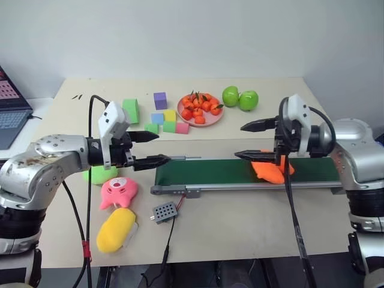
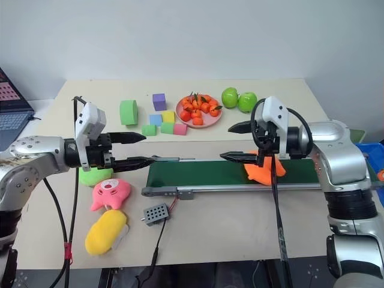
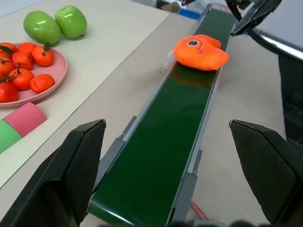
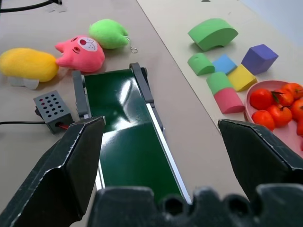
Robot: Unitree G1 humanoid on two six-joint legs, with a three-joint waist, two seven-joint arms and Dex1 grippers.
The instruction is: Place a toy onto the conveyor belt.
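The orange toy point(image 1: 271, 173) lies on the dark green conveyor belt point(image 1: 210, 171), toward its right end, with its eye showing in the left wrist view point(image 3: 200, 51). My right gripper point(image 1: 240, 141) hovers open and empty just above and left of the toy, its lower finger over the belt and partly covering the plush. Off the belt's left end my left gripper point(image 1: 162, 147) is held level, open and empty, pointing along the belt.
At the back stand a pink plate of small oranges point(image 1: 201, 109), two green apples point(image 1: 240, 98) and foam blocks point(image 1: 162, 117). Pink point(image 1: 118, 192), yellow point(image 1: 117, 229) and green point(image 1: 99, 175) plushes lie front left beside a grey control box point(image 1: 164, 212). A laptop point(image 1: 12, 114) sits far left.
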